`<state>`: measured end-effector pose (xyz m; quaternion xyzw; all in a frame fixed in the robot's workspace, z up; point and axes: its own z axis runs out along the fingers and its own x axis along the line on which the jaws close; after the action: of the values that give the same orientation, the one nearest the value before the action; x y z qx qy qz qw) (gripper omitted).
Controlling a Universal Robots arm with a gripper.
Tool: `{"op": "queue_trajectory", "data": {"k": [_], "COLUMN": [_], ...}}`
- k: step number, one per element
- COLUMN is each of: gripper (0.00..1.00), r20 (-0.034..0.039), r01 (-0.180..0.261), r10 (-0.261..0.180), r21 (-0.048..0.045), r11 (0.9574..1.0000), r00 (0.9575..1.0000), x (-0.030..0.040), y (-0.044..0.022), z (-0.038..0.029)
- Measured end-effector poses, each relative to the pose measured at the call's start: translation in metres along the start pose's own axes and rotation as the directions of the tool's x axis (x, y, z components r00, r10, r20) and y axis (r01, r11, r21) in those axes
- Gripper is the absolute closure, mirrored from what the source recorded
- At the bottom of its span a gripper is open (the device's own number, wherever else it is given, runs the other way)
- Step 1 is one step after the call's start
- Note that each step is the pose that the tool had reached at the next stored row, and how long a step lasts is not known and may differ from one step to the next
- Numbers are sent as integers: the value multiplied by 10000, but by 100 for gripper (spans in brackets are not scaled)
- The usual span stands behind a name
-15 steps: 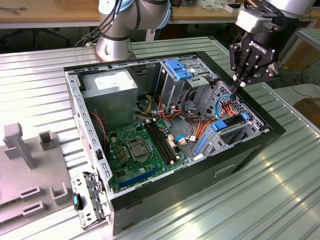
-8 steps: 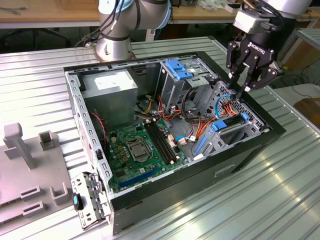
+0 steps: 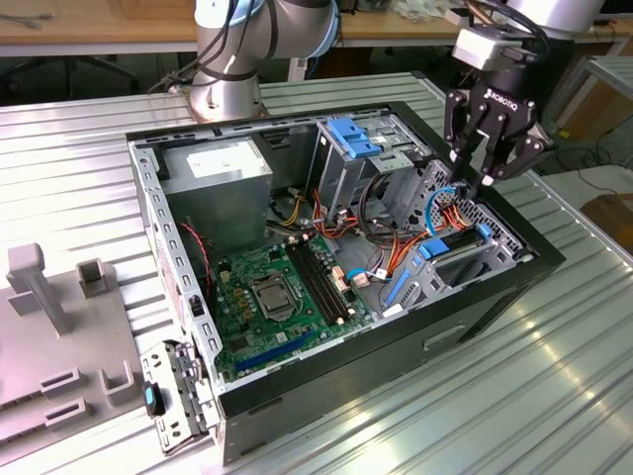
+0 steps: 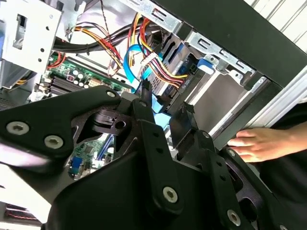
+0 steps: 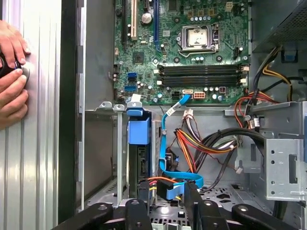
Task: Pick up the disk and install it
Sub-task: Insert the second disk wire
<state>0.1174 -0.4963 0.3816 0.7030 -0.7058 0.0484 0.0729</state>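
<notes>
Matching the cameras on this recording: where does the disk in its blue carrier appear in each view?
Exterior view: the disk sits in the case's bay at the exterior view's right, below the gripper.
First wrist view: the disk stands edge-on, blue carrier uppermost, beside the cables.
Second wrist view: its blue carrier shows past the gripper's fingers.
Shared landmark: the motherboard.

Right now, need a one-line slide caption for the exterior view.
Open end effector hovers above the open PC case, over the disk seated in its bay among cables.
</notes>
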Motion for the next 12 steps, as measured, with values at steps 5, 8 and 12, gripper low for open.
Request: {"op": "queue_trajectory", "data": {"k": [5, 8, 12], "gripper": [58, 72, 83], "r20": [-100, -324, -729], "r01": [-7, -17, -31], "r10": [7, 19, 35], "r21": [17, 43, 50], "r11": [10000, 10000, 10000], "r00": [10000, 9995, 9973], "x": [-6, -2, -4], "y": [-1, -1, -2], "z": [22, 34, 50]}}
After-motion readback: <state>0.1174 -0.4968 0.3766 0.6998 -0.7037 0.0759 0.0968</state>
